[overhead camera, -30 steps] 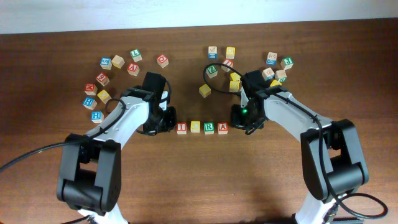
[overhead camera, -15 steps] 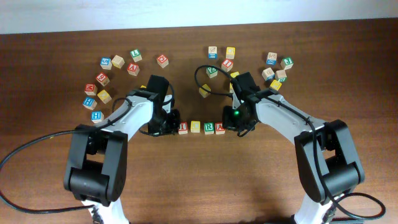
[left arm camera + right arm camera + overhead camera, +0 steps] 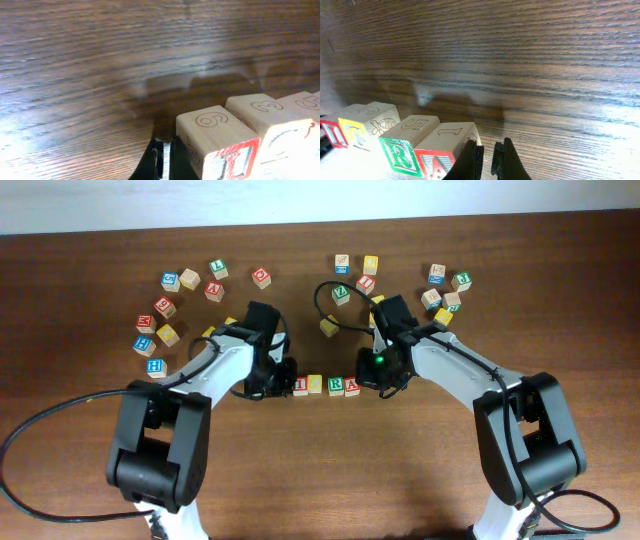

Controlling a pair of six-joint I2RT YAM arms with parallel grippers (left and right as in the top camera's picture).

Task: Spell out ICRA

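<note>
Wooden cubes I [image 3: 301, 386], C [image 3: 316, 386], R [image 3: 335, 387] and A [image 3: 352, 388] are now sitting in touching pairs mid-table as the nearly closed left gripper [image 3: 283, 376] and right gripper [image 3: 374, 376] are squeezing the row tighter than a second ago.

Nearly shut right hand [image 3: 487, 159] beside the ICRA [image 3: 395, 137] row

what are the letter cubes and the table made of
Cubes: apparently pale, unvarnished wood, going by the faint grain on the bare faces, with engraved symbols and matte red, yellow and green paint around the letters.
Table: dark brown wood or wood-look veneer, which the pictures cannot settle; it shows long streaky grain, and soft reflections suggest a satin finish.
</note>
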